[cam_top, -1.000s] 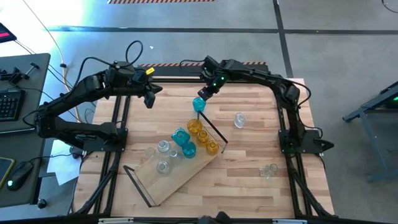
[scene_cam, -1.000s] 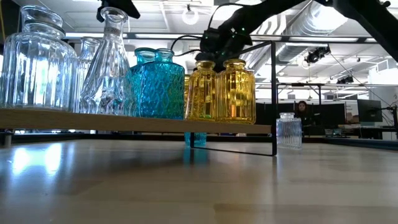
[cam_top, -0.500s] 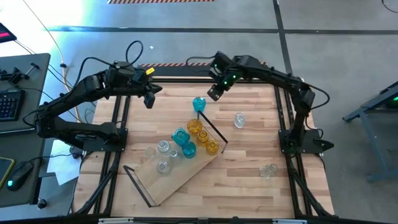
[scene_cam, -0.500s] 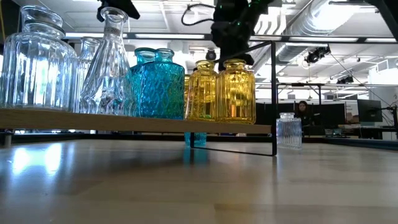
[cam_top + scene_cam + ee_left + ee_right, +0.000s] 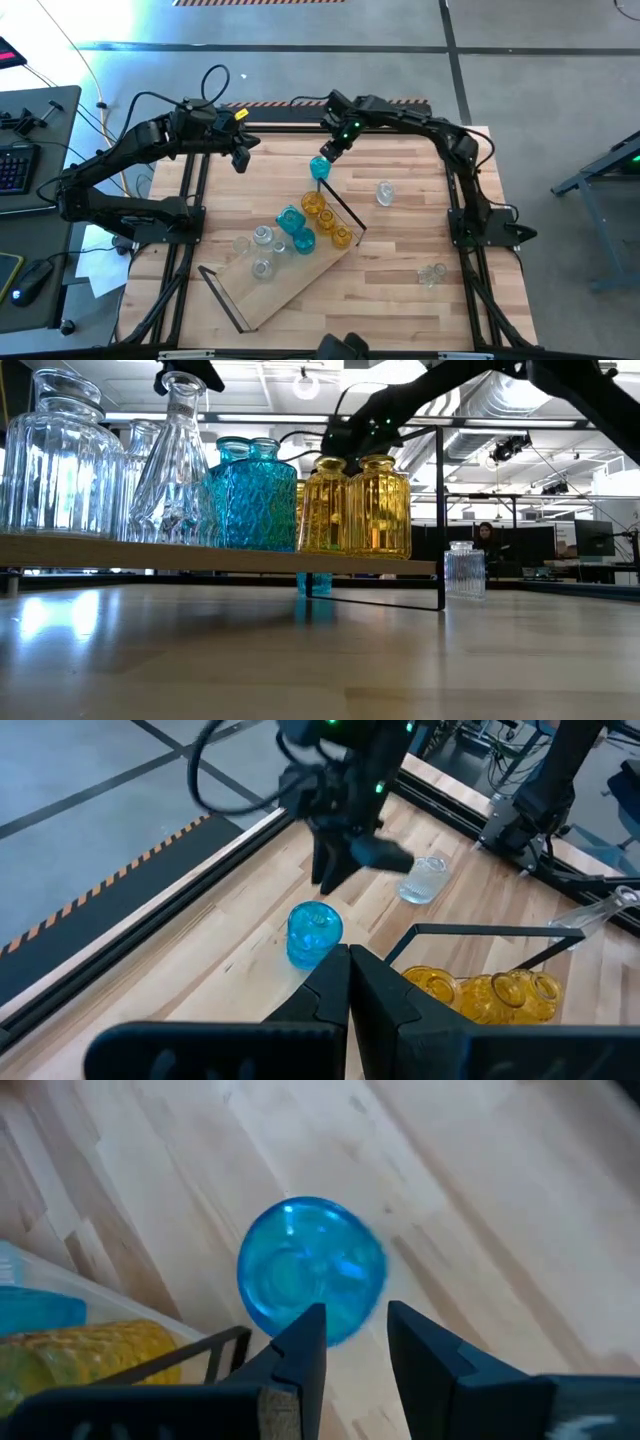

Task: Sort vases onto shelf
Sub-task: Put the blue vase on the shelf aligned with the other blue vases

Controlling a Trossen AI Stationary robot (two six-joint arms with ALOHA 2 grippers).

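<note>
A teal vase (image 5: 320, 168) stands on its base on the tabletop, just beyond the shelf's far end, and also shows in the right wrist view (image 5: 312, 1270). My right gripper (image 5: 331, 150) hangs open just above and behind it (image 5: 352, 1320); its fingers are clear of the glass, as the left wrist view (image 5: 340, 860) shows. The shelf (image 5: 290, 275) lies slantwise mid-table. It carries clear vases (image 5: 262, 236), two teal vases (image 5: 296, 228) and amber vases (image 5: 327, 220). My left gripper (image 5: 240, 160) waits shut above the far left of the table.
Two clear vases stand loose on the tabletop, one at the right of the shelf's far end (image 5: 385, 192), one near the right front (image 5: 432, 273). Black wire frames close both shelf ends (image 5: 341, 205) (image 5: 222, 296). A person sits in the room behind (image 5: 486, 538).
My right gripper rose up and away toward the table's far right edge, then came back down to the same place over the teal vase. Its finger gap looks the same. The teal vase has stayed where it was.
</note>
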